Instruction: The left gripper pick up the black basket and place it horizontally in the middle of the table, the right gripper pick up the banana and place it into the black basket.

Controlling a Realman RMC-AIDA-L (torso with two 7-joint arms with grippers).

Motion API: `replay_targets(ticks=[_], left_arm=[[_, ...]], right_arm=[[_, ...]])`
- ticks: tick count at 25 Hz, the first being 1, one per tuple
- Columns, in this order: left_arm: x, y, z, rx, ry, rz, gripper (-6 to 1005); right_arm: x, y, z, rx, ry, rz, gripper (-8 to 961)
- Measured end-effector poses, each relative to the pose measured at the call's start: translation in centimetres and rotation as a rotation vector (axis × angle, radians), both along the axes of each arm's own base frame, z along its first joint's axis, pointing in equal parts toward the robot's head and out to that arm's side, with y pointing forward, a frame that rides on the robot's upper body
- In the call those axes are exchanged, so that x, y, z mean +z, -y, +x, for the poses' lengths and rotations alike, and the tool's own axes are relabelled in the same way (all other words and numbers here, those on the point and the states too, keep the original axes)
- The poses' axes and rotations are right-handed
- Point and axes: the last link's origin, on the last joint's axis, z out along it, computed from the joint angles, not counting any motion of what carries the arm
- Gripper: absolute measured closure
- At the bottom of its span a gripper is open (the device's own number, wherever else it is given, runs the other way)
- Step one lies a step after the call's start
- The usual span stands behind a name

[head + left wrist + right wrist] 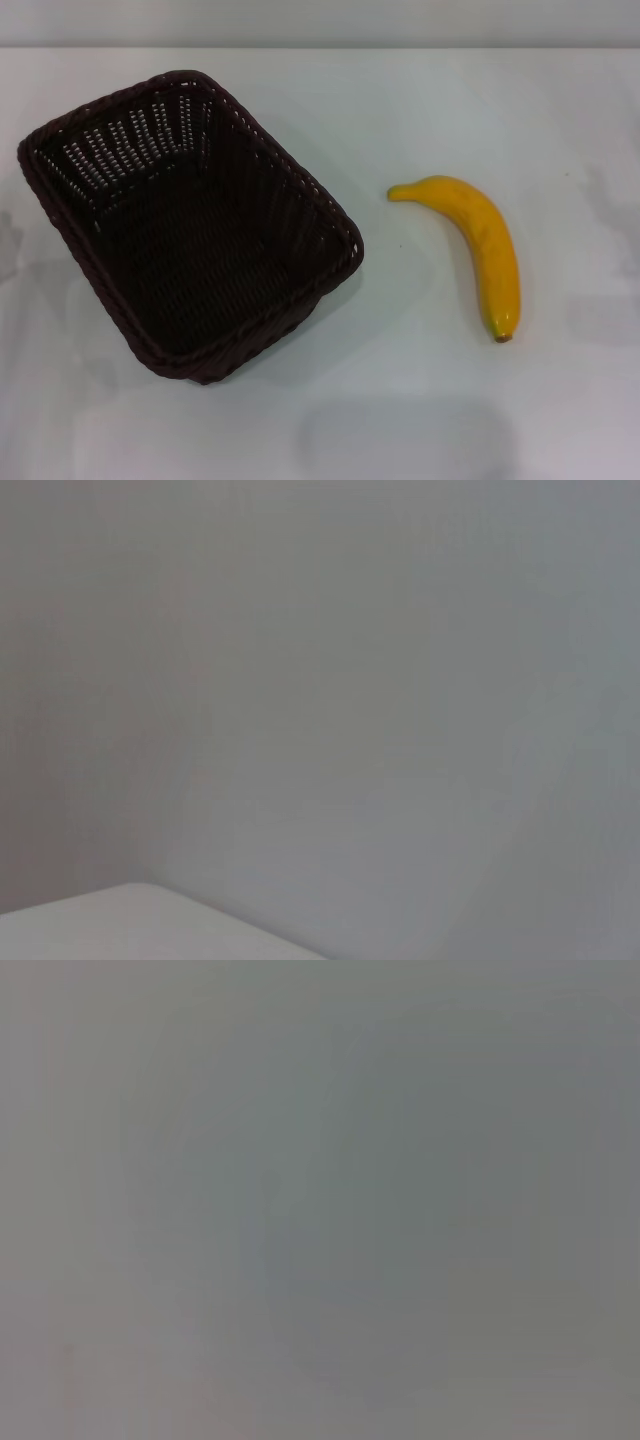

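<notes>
The black basket (190, 225) sits on the white table (420, 400) at the left of the head view, turned at an angle, and is empty inside. The yellow banana (478, 245) lies on the table to the right of the basket, apart from it, its brown tip toward the near edge. Neither gripper shows in any view. The left wrist view shows only a grey wall and a corner of the table (120, 925). The right wrist view shows only a plain grey surface.
The table's far edge (400, 48) runs along the top of the head view, with a pale wall behind it. Bare tabletop lies between the basket and the banana and along the near side.
</notes>
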Motion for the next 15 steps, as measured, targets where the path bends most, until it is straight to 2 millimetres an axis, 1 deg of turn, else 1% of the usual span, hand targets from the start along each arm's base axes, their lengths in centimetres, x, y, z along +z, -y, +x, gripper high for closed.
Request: replay_targets(ticks=[15], left_arm=[[0.01, 0.2, -0.05, 0.001, 0.0, 0.003, 141]], right_arm=[[0.01, 0.22, 0.4, -0.019, 0.0, -0.003, 81]])
